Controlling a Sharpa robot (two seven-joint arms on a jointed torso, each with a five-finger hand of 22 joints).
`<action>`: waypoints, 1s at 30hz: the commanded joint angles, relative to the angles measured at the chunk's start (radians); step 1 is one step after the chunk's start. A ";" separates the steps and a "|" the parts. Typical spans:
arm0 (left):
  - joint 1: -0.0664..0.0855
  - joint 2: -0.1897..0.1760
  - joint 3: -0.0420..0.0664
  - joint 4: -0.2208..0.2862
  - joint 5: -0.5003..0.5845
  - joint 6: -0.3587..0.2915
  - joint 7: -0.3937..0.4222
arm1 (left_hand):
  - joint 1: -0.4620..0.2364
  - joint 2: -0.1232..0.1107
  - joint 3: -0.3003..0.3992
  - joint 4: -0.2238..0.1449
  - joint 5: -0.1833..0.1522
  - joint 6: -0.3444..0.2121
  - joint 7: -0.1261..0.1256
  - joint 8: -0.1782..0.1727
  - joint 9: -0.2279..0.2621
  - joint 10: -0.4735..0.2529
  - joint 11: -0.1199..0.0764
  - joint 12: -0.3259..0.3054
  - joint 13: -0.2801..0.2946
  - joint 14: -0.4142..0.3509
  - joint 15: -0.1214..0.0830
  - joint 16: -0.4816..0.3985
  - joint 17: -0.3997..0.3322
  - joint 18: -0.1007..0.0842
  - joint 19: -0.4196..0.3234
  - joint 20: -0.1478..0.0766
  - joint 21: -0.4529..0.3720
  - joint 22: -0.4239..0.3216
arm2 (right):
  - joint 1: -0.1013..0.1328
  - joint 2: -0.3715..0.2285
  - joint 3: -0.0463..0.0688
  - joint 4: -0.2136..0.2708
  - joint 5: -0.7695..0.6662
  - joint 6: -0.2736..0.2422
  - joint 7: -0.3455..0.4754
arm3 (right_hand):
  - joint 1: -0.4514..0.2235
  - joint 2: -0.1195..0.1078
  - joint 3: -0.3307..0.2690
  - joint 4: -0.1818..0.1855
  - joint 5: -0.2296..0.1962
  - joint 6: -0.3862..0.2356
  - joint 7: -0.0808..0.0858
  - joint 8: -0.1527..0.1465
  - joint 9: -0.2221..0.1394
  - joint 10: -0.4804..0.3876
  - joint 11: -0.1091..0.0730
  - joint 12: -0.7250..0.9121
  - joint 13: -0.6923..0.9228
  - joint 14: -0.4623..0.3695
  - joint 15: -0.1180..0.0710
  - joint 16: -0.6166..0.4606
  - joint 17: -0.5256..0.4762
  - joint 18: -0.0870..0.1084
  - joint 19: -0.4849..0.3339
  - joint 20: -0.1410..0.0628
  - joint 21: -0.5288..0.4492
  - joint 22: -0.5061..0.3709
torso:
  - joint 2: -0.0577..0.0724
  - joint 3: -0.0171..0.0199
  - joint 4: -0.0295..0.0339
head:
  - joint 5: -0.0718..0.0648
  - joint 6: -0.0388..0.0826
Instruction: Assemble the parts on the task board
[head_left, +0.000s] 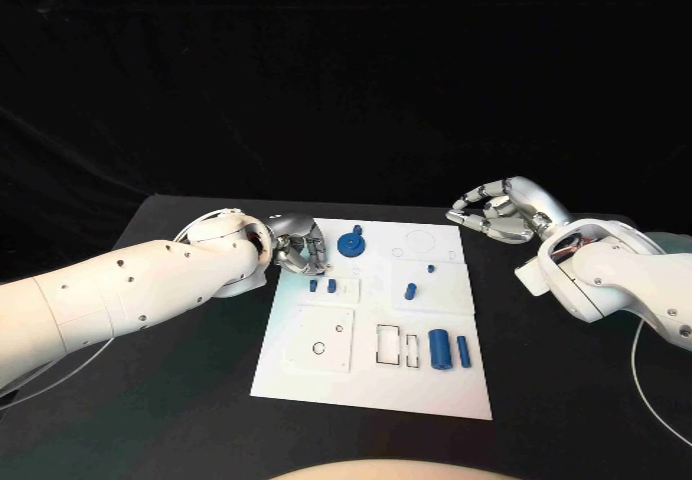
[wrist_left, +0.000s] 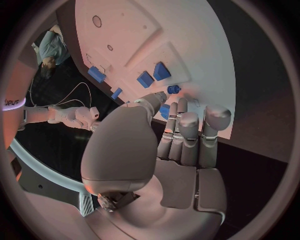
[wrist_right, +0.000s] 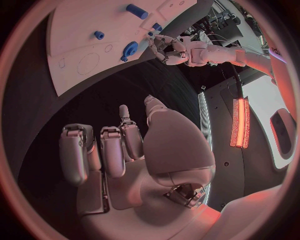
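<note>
Black table (head_left: 159, 400), black backdrop, and the white task board (head_left: 378, 385) sits dead centre. Your left hand (head_left: 296, 245) is down at the board's far left corner with fingers curled in; whether they pinch anything I can't tell. Right beside it is the blue round part (head_left: 352, 244). Judging by your hand, the small blue part at your fingertips is your target: come in from above and close around it. Your right hand (head_left: 498, 212) hangs off the board's far right corner, fingers curled, holding nothing. Mind the two small blue parts (head_left: 323, 286) just near your left wrist; a low sweep could knock them. The two blue cylinders (head_left: 449, 351) sit close together on the near side.
</note>
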 joint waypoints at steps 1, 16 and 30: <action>0.000 0.005 0.000 -0.001 -0.011 0.014 -0.007 | 0.022 0.005 0.001 -0.010 -0.005 0.010 -0.002 0.009 0.001 -0.021 -0.003 0.046 0.028 0.012 -0.007 0.019 0.023 0.007 0.006 -0.005 0.011 0.012 | 0.000 0.001 0.000 0.001 -0.011 0.005 0.000 | 0.009 0.001 0.003 -0.001 0.005 0.001 -0.006 0.003 0.001 0.000 -0.005 -0.002 0.082 0.069 -0.005 -0.003 0.100 0.006 0.045 -0.008 -0.002 0.195 | 0.000 0.0007 0.0002 | -0.003 -0.002; 0.000 0.012 0.000 -0.005 -0.056 0.064 -0.042 | 0.012 -0.005 0.002 -0.012 -0.009 0.007 -0.003 0.017 -0.006 -0.129 -0.005 0.221 0.135 0.020 -0.007 0.066 0.071 0.005 0.006 -0.008 0.026 0.033 | 0.000 0.001 0.000 -0.001 -0.011 0.006 0.000 | 0.009 0.001 0.003 -0.001 0.005 0.001 -0.006 0.003 0.001 0.000 -0.005 -0.002 0.082 0.069 -0.005 -0.003 0.100 0.006 0.045 -0.008 -0.002 0.195 | -0.001 0.0000 0.0014 | -0.004 -0.003; -0.001 0.023 -0.004 -0.013 -0.076 0.062 -0.060 | -0.002 -0.013 -0.007 0.001 -0.007 -0.004 0.000 0.013 -0.010 -0.158 -0.001 0.252 0.151 0.017 -0.004 0.072 0.072 0.006 0.004 -0.004 0.025 0.031 | 0.000 0.001 0.000 0.000 -0.012 0.006 0.000 | 0.009 0.001 0.003 -0.001 0.005 0.001 -0.006 0.003 0.001 0.000 -0.005 -0.002 0.082 0.069 -0.005 -0.003 0.100 0.006 0.045 -0.008 -0.002 0.195 | 0.000 0.0001 0.0006 | -0.005 -0.005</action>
